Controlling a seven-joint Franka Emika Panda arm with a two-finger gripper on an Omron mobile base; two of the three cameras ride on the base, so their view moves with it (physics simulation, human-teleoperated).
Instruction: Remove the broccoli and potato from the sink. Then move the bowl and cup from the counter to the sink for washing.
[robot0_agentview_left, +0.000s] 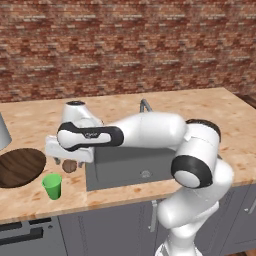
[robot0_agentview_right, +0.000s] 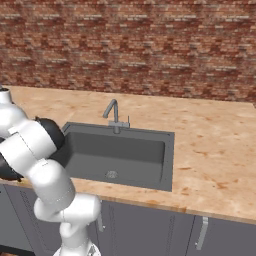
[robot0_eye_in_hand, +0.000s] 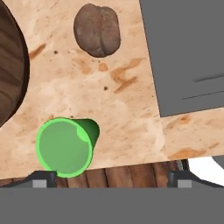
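The brown potato (robot0_agentview_left: 69, 166) (robot0_eye_in_hand: 97, 29) lies on the beige counter (robot0_agentview_left: 30, 122), just left of the dark grey sink (robot0_agentview_left: 135, 167) (robot0_agentview_right: 120, 150). The bright green cup (robot0_agentview_left: 52, 186) (robot0_eye_in_hand: 65, 146) stands upright near the counter's front edge. The dark wooden bowl (robot0_agentview_left: 20, 166) (robot0_eye_in_hand: 11, 78) sits to the cup's left. My gripper (robot0_agentview_left: 62, 159) (robot0_eye_in_hand: 111, 177) hangs open over the counter, above the potato and cup, with nothing between its fingers. The sink basin shows only its drain (robot0_agentview_right: 112, 174). The broccoli is out of view.
A grey faucet (robot0_agentview_right: 115, 115) rises at the back of the sink. A tall pale vessel (robot0_agentview_left: 2, 132) stands at the far left of the counter. A brick wall (robot0_agentview_left: 125, 45) closes the back. Bare counter (robot0_agentview_right: 215, 150) stretches right of the sink.
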